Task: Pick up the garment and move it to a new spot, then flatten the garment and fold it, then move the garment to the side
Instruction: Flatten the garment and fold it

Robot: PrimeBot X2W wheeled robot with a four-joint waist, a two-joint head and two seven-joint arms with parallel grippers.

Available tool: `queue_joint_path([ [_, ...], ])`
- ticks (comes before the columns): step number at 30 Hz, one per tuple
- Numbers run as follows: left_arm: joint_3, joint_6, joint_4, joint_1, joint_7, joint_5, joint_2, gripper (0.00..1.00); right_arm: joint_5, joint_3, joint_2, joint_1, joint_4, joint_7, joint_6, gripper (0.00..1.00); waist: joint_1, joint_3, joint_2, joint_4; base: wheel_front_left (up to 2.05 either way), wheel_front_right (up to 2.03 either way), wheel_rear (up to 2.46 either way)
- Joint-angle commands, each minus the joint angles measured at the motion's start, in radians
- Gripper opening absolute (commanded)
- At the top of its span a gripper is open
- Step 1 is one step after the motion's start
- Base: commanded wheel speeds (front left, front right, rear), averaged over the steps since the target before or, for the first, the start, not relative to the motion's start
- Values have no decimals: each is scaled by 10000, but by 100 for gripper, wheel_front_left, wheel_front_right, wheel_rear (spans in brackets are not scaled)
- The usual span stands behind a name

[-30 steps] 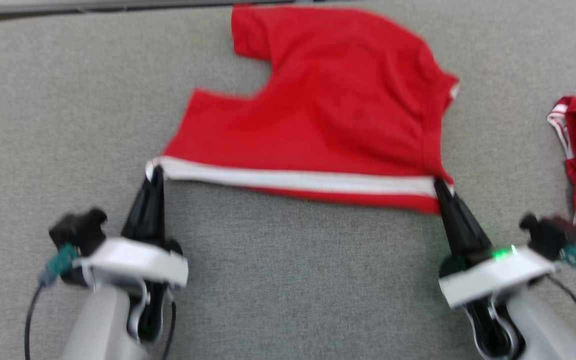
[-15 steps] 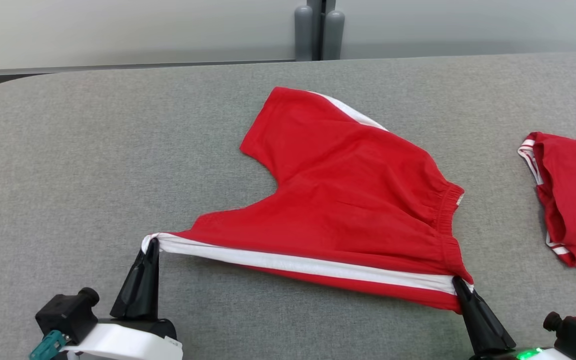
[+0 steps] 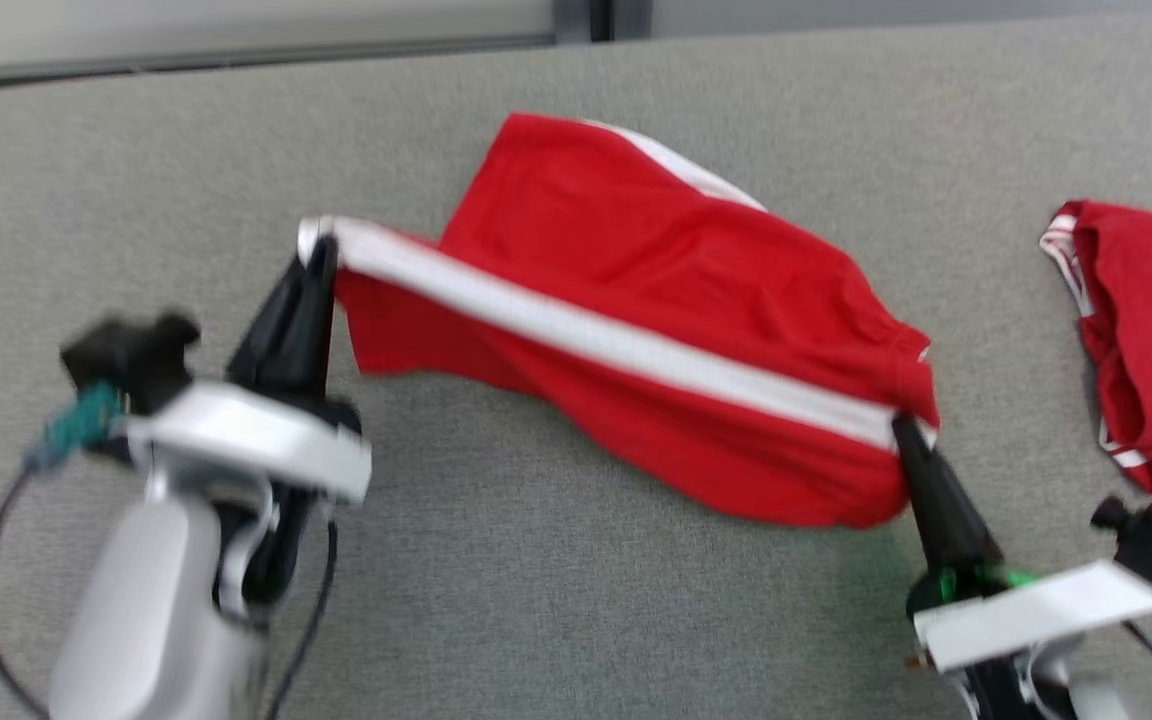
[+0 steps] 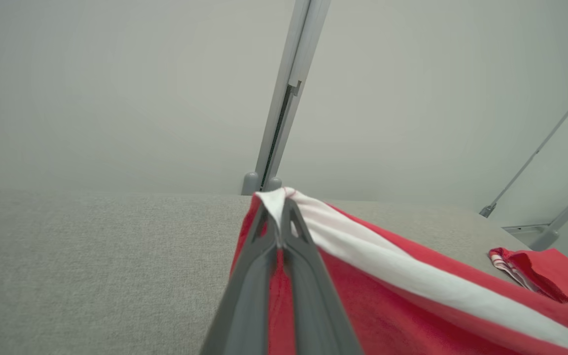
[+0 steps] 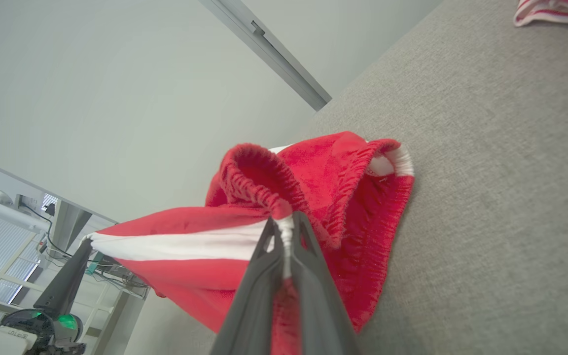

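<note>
while both ends of its near edge are pinched, i judge the step in hand to be the fold. the garment (image 3: 656, 250), a pair of red shorts, is half lifted off the tabletop (image 3: 536, 600), with its far leg resting on the surface and its near leg hanging from my grip. my left gripper (image 3: 321, 248) is pressed together on the hem end of the white stripe (image 3: 616, 345), raised above the cloth. my right gripper (image 3: 902, 428) is pressed together on the waistband (image 5: 259, 180) end of that same stripe, lower and close to the tabletop. the stripe runs taut between the two, with red cloth sagging beneath it. the next move, as i read it, calls for carrying this edge over and away from me until it lines up with the far striped edge. both ends should travel together so the fold comes out straight, and i should lower before letting go. a second red garment (image 3: 1146, 340) lies well apart to my right.
</note>
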State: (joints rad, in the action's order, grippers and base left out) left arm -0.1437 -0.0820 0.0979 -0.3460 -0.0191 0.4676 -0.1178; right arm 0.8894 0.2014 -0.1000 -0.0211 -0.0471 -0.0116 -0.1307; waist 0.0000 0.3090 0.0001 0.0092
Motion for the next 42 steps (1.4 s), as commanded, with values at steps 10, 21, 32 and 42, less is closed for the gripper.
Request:
queue_joint_path([
  [10,-720,-412,3633,-4851,460,-44,-375,0,920,38,291,-2451,662,440,1,0,0,2168,-1,-1012,0,0,0],
  [21,-1440,-479,7561,-7402,-278,32,-140,0,1564,940,387,-3807,2045,1443,13,0,0,2724,-1,-1702,0,0,0],
  [32,-1922,-410,8445,-6925,-2290,339,25,100,-1199,927,-894,-3521,2088,2615,1,100,0,2105,-1,-1345,0,0,0],
  [42,-226,964,3739,-3538,-2464,-725,-367,100,-4858,-881,-1031,-2375,564,2467,3,100,0,1173,-1,-711,0,0,0],
])
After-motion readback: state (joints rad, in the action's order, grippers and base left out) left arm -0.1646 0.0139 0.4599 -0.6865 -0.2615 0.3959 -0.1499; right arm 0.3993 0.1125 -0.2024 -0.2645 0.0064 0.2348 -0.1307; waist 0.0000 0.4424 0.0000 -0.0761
